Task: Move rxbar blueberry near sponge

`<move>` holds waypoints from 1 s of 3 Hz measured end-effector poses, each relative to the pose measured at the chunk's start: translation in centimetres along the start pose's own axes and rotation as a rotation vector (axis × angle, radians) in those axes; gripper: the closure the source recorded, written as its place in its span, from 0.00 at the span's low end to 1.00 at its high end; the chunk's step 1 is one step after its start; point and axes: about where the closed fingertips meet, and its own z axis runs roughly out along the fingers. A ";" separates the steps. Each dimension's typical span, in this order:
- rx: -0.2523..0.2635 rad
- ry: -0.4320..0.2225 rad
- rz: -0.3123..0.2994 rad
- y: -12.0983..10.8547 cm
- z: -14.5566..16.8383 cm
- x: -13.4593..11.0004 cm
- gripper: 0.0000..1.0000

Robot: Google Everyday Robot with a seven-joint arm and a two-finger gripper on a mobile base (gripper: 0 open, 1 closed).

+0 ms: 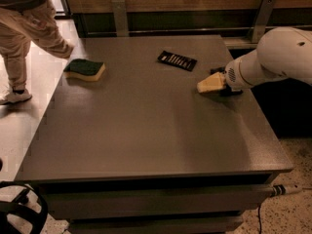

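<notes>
Grey and matte, the flat table (146,130) carries the gripper (211,84) low near its right edge, a cream wedge-shaped tip on a smooth white arm (278,57). The gripper is partly open and closing; whether it is grasping anything cannot be told. A dark sliver (217,71) touches the tip's far side. It may be the rxbar blueberry but is too hidden to confirm. A flat black bar (177,60) with white marks lies just beyond, apart from the gripper. The sponge (85,69), wavy-edged with a dark green scrub top over pale yellow foam, sits well apart by the far left edge. Beside it stands a person (29,23) in tan trousers.
</notes>
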 end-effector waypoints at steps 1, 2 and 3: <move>0.000 0.000 0.000 0.0 -0.4 -0.4 0.85; 0.000 0.000 0.000 0.1 -1.0 -0.8 1.00; -0.003 0.001 -0.003 0.1 -1.1 -0.9 1.00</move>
